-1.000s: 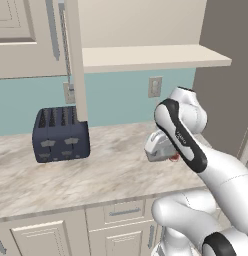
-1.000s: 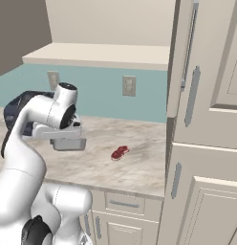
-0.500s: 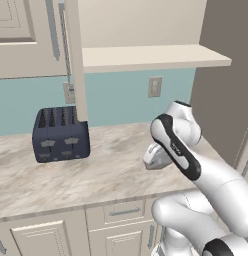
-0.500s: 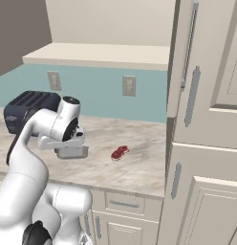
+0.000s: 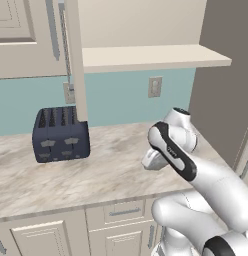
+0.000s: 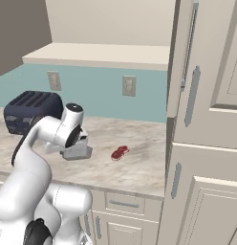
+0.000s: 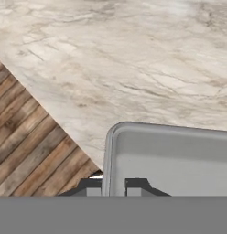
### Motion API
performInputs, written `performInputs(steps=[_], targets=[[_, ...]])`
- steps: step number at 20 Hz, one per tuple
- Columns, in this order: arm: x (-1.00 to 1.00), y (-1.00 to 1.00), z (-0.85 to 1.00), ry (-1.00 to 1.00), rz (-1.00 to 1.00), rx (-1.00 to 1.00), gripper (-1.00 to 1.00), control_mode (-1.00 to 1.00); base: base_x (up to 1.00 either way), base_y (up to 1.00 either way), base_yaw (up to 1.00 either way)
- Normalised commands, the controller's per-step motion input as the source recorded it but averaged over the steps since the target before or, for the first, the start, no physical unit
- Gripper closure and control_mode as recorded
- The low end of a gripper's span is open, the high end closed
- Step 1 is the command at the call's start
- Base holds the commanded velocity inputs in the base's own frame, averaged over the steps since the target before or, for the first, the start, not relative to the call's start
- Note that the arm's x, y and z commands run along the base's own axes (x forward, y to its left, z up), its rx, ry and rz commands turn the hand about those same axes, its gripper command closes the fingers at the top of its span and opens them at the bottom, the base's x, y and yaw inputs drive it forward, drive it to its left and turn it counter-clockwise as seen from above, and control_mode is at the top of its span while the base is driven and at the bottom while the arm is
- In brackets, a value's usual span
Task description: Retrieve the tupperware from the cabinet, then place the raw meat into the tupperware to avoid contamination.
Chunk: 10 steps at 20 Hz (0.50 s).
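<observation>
Nearest, low in the hand view, gripper (image 7: pixel 114 186) clamped on the rim of the grey tupperware (image 7: pixel 175 157), one finger on each side of its wall, held above the marble counter (image 7: pixel 133 59) near its front edge, wooden floor (image 7: pixel 28 155) at lower left. In the right base view, same tupperware (image 6: pixel 76 152) left of centre, raw meat (image 6: pixel 120 152) just right of it on the counter, apart. Farther back at left, dark blue toaster (image 6: pixel 32 110). Cabinet (image 6: pixel 206 81) filling the right side, door open; shelf (image 6: pixel 101 53) across the top.
</observation>
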Motion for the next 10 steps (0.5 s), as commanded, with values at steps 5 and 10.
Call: performInputs(steps=[5,10], targets=[[0.3,-0.02,-0.25,-0.07,0.0,0.0,1.0,-1.0,0.0,0.0,0.0],[0.33,0.0,-0.25,-0.05,0.0,0.0,1.0,-1.0,0.0,0.0,0.0]])
